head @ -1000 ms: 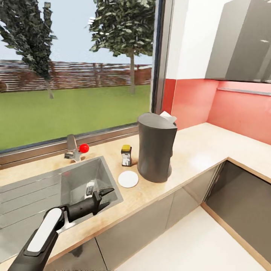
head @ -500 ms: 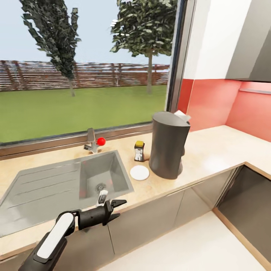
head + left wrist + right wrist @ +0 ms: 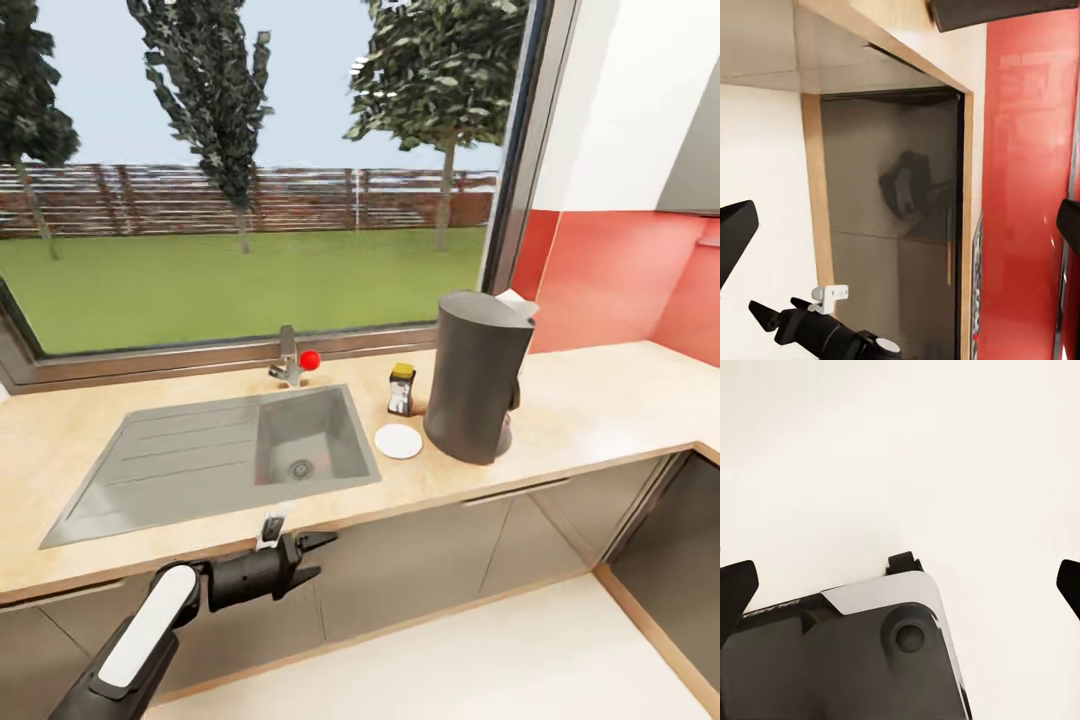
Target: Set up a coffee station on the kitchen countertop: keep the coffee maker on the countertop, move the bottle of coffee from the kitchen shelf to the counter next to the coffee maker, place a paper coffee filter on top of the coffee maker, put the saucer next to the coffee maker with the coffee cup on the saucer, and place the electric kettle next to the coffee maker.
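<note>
- Head view: my left gripper (image 3: 312,558) hangs empty at lower left, fingers spread, before the cabinet fronts.
- Right of centre on the kitchen countertop (image 3: 600,415), the coffee maker (image 3: 477,377) hides most of a white paper tip (image 3: 519,301).
- Just left of it stand the bottle of coffee (image 3: 401,389) and the saucer (image 3: 398,441).
- Right wrist view: my right gripper's (image 3: 900,585) fingertips sit cut off at opposite frame edges, wide apart, above pale floor.

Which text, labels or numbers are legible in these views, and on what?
None legible.
Bottle of coffee: white-and-black label, too small to read.
Robot's dark base: faint marking near its edge, too blurred to read.
Coffee maker, saucer: no markings visible.
</note>
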Motion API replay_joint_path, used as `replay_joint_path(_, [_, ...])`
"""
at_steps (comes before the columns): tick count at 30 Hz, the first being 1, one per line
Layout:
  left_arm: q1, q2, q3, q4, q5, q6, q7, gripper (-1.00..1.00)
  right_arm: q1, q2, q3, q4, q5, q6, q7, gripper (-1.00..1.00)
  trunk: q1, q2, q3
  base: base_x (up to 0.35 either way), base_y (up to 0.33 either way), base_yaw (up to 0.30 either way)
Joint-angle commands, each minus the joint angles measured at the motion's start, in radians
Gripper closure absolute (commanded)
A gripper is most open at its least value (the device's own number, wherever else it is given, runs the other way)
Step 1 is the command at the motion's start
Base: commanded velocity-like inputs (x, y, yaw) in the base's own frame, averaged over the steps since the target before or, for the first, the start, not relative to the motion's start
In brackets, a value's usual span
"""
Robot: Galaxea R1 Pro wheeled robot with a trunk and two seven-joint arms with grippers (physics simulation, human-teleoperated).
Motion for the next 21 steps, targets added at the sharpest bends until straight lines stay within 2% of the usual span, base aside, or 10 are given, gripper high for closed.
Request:
replay_joint_path(1, [0.000,0.001,-0.003,0.003,-0.002,0.001,-0.002,-1.00,-0.001,0.000,-0.008,0.000,0.011,0.002,-0.002,-1.00,0.000,-0.002,-0.002,-0.031,-0.012,0.275])
replay_joint_path(4, [0.029,0.013,-0.010,0.009,-0.021,0.001,-0.001,-1.00,-0.001,0.000,-0.008,0.000,0.010,0.002,-0.002,-1.00,0.000,-0.002,-0.002,-0.015,-0.006,0.275])
replay_joint_path(7, [0.087,0.024,-0.020,0.012,-0.091,0.001,-0.001,-1.00,-0.001,0.000,-0.008,0.000,0.010,0.002,-0.002,-1.00,0.000,-0.002,-0.002,-0.005,-0.002,0.276])
replay_joint_path(10, [0.164,0.031,-0.023,0.038,-0.218,-0.008,0.001,-1.00,-0.001,0.000,-0.008,0.000,0.010,0.002,-0.002,-1.00,0.000,-0.002,-0.002,-0.001,-0.001,0.244])
replay_joint_path(11, [0.176,0.032,-0.023,0.049,-0.242,-0.009,0.001,-1.00,-0.001,0.000,-0.008,0.000,0.010,0.002,-0.003,-1.00,0.000,-0.002,-0.002,-0.001,0.000,0.158])
replay_joint_path(13, [0.209,0.033,-0.023,0.117,-0.345,-0.015,0.002,-1.00,-0.001,0.000,-0.008,0.000,0.010,0.002,-0.003,-1.00,0.000,-0.002,-0.002,0.000,0.000,0.083])
replay_joint_path(14, [0.214,0.033,-0.024,0.140,-0.372,-0.018,0.002,-1.00,-0.001,0.000,-0.008,0.000,0.010,0.002,-0.003,-1.00,0.000,-0.002,-0.002,0.000,0.000,0.052])
replay_joint_path(16, [0.225,0.029,-0.024,0.260,-0.472,-0.051,0.001,-1.00,-0.001,-0.001,-0.008,0.000,0.010,0.002,-0.004,-1.00,0.000,-0.002,-0.002,0.000,0.000,0.027])
replay_joint_path(19, [0.230,0.023,-0.027,0.400,-0.556,-0.119,0.000,-1.00,-0.001,-0.001,-0.008,0.000,0.010,0.002,-0.004,-1.00,0.000,-0.002,-0.002,0.000,0.000,0.012])
replay_joint_path(21, [0.232,0.020,-0.051,0.536,-0.628,-0.201,0.000,-1.00,-0.001,-0.001,-0.008,0.000,0.010,0.002,-0.005,-1.00,0.000,-0.002,-0.002,0.000,0.000,0.005])
